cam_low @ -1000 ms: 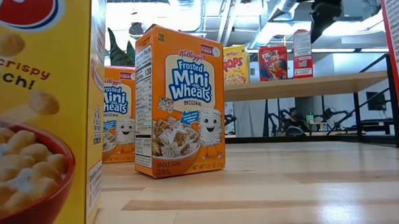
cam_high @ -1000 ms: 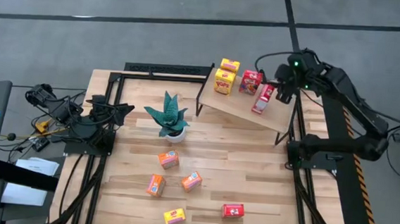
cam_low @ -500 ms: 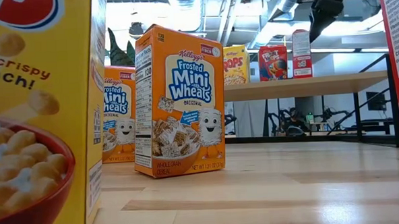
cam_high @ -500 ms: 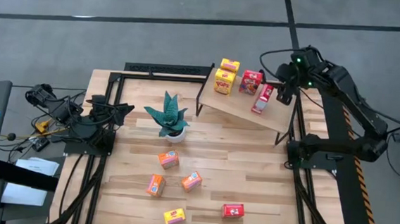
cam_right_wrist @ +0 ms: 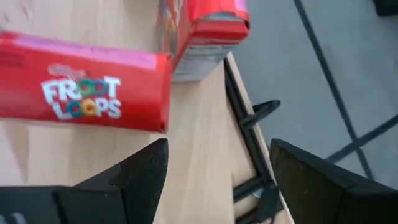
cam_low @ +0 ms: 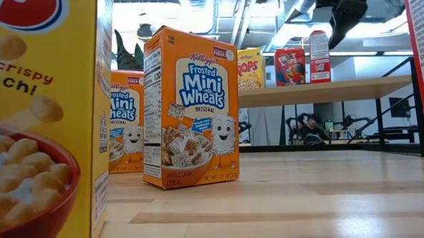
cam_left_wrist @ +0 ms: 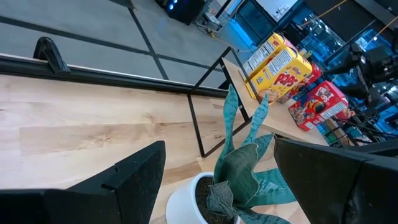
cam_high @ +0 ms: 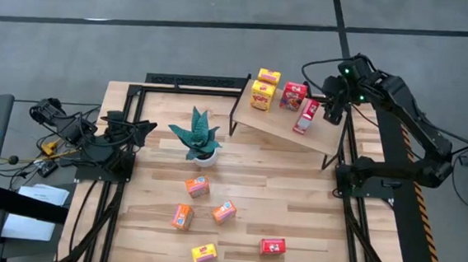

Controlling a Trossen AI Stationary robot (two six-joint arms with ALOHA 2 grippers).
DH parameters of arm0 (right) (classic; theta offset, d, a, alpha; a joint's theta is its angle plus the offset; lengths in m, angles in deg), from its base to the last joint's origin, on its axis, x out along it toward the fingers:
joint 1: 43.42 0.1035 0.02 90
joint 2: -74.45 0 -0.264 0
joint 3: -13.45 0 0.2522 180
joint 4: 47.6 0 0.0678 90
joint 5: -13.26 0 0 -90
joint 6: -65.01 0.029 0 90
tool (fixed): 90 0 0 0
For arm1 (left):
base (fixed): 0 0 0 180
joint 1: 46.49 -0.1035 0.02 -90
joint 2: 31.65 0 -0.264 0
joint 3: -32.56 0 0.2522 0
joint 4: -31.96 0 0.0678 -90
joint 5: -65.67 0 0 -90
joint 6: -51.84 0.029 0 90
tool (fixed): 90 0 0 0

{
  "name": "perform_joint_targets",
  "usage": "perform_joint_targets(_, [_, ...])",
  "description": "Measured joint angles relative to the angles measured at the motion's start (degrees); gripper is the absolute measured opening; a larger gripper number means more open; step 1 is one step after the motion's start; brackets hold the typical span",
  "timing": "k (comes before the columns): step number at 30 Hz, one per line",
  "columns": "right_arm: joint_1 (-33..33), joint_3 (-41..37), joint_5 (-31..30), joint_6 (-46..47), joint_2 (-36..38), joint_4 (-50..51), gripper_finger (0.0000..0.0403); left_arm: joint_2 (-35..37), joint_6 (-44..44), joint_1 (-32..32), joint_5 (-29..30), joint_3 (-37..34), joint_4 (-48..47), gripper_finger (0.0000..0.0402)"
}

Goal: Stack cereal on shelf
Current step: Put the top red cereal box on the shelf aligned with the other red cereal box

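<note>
The shelf (cam_high: 277, 122) stands at the table's far right. On it stand two yellow cereal boxes (cam_high: 262, 87) and two red ones (cam_high: 293, 95) (cam_high: 306, 115), upright on their bases. My right gripper (cam_high: 332, 111) hangs open above the shelf's right end, beside the nearer red box (cam_right_wrist: 84, 93) and apart from it, with nothing between its fingers. Three orange boxes (cam_high: 197, 186), a yellow box (cam_high: 204, 253) and a red box (cam_high: 272, 247) sit on the tabletop. My left gripper (cam_left_wrist: 217, 186) waits open at the table's left, facing the plant.
A teal spiky plant in a white pot (cam_high: 199, 137) stands mid-table, left of the shelf. Cables and gear (cam_high: 52, 131) lie off the table's left edge. Bare wood (cam_high: 311, 211) stretches between the loose boxes and the shelf.
My right gripper has tipped a little while staying above the shelf's right end. Its fingers stay open, and the boxes have not moved.
</note>
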Motion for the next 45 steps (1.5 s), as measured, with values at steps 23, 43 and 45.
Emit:
perform_joint_targets(23, [16.7,0.0,2.7,16.1,4.8,9.8,0.0213,0.0,-0.2,0.0,-0.4,0.0,0.0,0.0293])
perform_joint_targets(43, [22.2,0.0,2.7,18.0,0.0,5.1,0.0053,0.0,-1.5,0.0,-0.1,0.0,0.1,0.0293])
perform_joint_targets(45, [22.2,0.0,2.7,17.9,-0.7,4.2,0.0052,0.0,-1.8,0.0,-0.4,0.0,0.1,0.0293])
